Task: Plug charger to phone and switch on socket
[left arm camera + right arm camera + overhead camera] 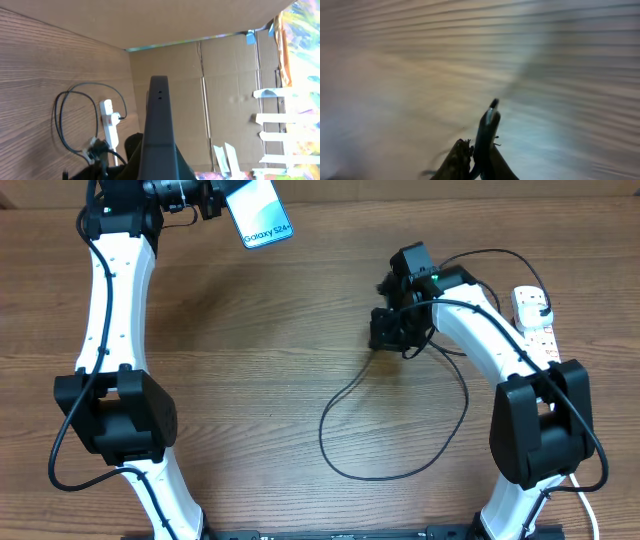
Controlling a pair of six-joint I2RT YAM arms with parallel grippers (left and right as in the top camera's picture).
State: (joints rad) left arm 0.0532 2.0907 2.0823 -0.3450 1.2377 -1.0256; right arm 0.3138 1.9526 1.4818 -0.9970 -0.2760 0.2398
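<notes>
One phone (258, 212), one charger (322, 432), one socket (540, 332), two arms (108, 290) (490, 340).

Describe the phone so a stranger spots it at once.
On the brown wooden table, follow the left arm to the far edge, where the left gripper holds a slim rectangular smartphone. Its pale blue lit screen reading Galaxy S24+ sets it apart from the thin black charger cable and white power strip to the right.

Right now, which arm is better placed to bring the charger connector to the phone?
Right. The right gripper is shut on the charger connector, tip pointing forward, while the left gripper is occupied holding the Galaxy S24+ phone.
</notes>
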